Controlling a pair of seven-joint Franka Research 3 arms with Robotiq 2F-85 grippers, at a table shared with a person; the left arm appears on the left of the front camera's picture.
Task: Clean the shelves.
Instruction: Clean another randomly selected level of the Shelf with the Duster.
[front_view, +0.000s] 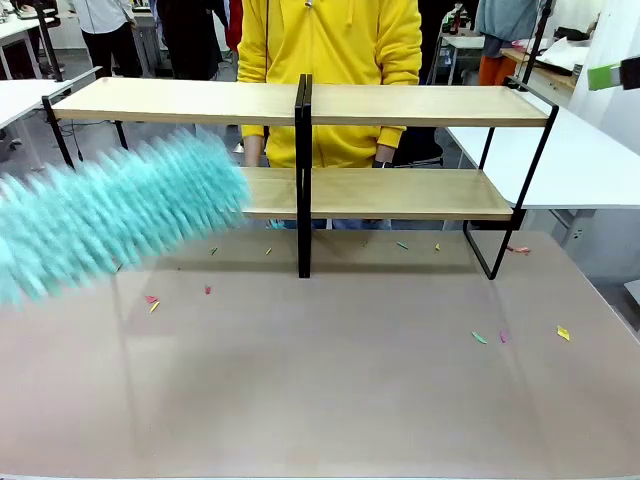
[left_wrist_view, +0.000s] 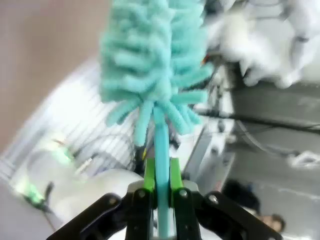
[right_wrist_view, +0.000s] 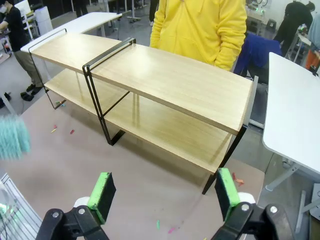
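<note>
In the front view, a fluffy teal duster (front_view: 120, 215) enters from the left edge. It is badly blurred and slants up to the right. Its tip overlaps the left half of the lower board of the shelves (front_view: 400, 105), though I cannot tell whether it touches the wood.

The shelves stand across the far half of the grey-brown bench (front_view: 320, 400). They have two light wood boards on a thin black frame, with a black post at the centre of the frame. Behind the post stands a person in a yellow hoodie (front_view: 330, 40). Small coloured scraps (front_view: 479, 338) lie on the bench at lower left, under the lower board and toward the right. A white table (front_view: 580, 160) sits past the right end of the shelves. One green pad (front_view: 605, 77) shows at the upper right edge.

In the left wrist view, the left jaws are clenched on the duster's thin teal handle (left_wrist_view: 161, 150). The handle is pinched between two green pads (left_wrist_view: 149, 175) at bottom centre, and the fluffy head fills the upper middle.

In the right wrist view, the duster shows as a teal smear at the left edge. The shelves run from upper left to centre right, with the hoodie behind them at the top. The right jaws stand spread wide at the bottom with nothing between them, one pad at lower left and the other at lower right, above bare bench.
</note>
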